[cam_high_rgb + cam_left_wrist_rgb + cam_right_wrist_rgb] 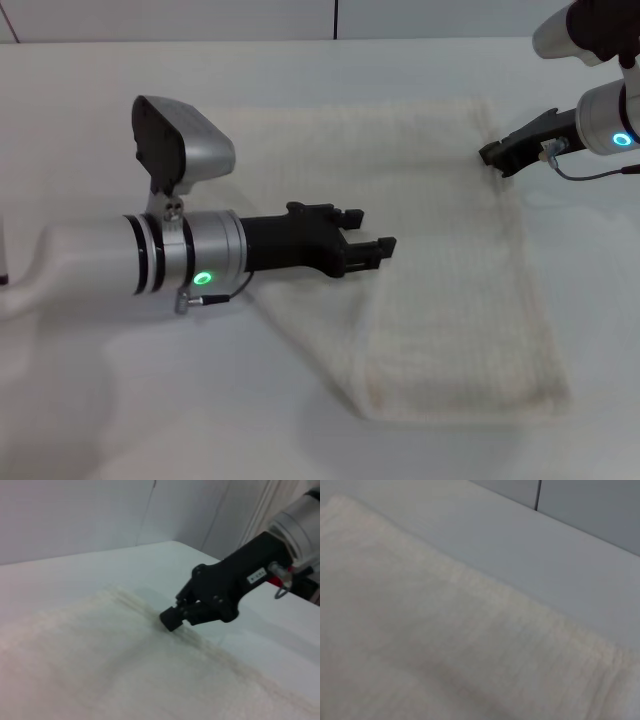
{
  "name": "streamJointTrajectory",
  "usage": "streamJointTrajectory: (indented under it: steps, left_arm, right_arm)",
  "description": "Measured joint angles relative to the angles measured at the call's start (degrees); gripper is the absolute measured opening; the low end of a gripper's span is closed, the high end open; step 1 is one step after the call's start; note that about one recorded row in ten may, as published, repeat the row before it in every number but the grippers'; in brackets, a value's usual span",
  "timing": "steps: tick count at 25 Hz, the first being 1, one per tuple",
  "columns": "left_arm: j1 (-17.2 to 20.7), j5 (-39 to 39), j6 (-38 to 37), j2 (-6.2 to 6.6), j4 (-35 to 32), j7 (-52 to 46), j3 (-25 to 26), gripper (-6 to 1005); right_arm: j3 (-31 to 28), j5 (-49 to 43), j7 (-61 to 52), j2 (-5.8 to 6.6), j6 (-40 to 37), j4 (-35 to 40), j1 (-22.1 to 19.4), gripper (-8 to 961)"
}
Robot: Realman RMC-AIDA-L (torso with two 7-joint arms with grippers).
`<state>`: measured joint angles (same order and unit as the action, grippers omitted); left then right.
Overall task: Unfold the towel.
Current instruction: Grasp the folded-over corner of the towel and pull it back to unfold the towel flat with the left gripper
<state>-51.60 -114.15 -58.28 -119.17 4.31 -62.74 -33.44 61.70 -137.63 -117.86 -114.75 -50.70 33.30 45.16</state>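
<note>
The cream-white towel (450, 250) lies folded on the white table, with a thicker layered strip along its right side. My left gripper (372, 232) hovers over the towel's middle with its fingers apart and nothing between them. My right gripper (493, 156) is at the towel's right edge near the far corner, its fingertips together on the hem. The left wrist view shows the right gripper (171, 618) pinching the edge of the towel (100, 670). The right wrist view shows the towel (420, 630) up close, with the table and wall beyond it.
The white table (90, 400) extends around the towel on all sides. A wall (200, 15) runs along the table's far edge. A thin cable hangs under the right wrist (600, 172).
</note>
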Motion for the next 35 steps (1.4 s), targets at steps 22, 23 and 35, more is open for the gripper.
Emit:
streamJointTrajectory:
  steps: [22,23,35]
  left_arm:
    - [-0.1,-0.8,7.6,0.0,8.8,14.3,9.9,550]
    - [-0.1,-0.8,7.6,0.0,8.9,14.5,10.0,549]
    - [0.2,-1.5,7.3,0.0,9.5,16.7,10.7,294]
  right_arm:
    - [0.0,0.0,0.5,0.15,0.0,0.4,-0.4,-1]
    - [0.0,0.0,0.5,0.14,0.0,0.4,-0.4,-1]
    - [0.0,0.0,0.5,0.14,0.0,0.0,-0.6,-1]
